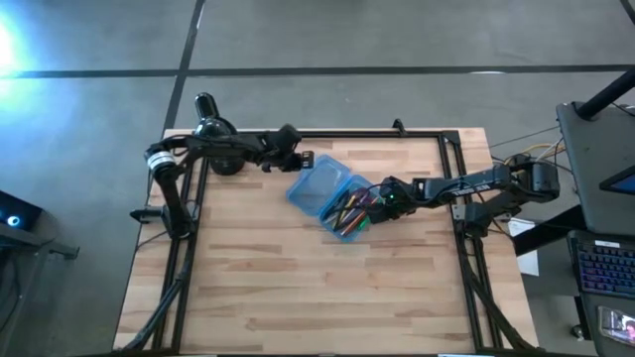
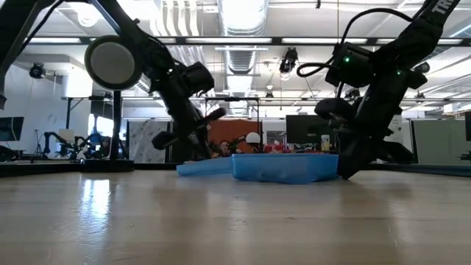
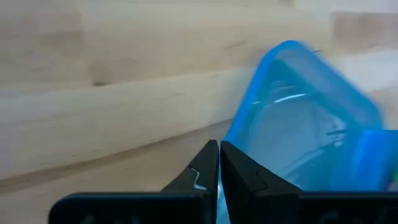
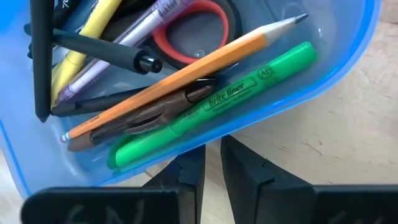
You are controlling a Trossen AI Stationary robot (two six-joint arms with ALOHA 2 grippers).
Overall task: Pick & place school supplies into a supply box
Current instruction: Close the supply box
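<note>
The translucent blue supply box lies open mid-table, its lid flat on the wood toward the far left. Its tray holds an orange pencil, a green highlighter, a yellow pen, a pale purple pen, black pens and red-handled scissors. My left gripper is shut, just off the lid's far-left edge. My right gripper, fingers almost together, stands at the tray's right side. My left gripper's fingertips are right beside the lid's rim; I cannot tell whether they touch it. My right gripper has its nearly shut fingertips against the tray's outer wall, beside the green highlighter. It comes slanting down from the table's right. The box rests flat on the table.
A black desk lamp stands at the table's far left corner, close behind my left arm; its round head shows in the low view. A black frame rail runs along the far edge. Bare wood lies near of the box.
</note>
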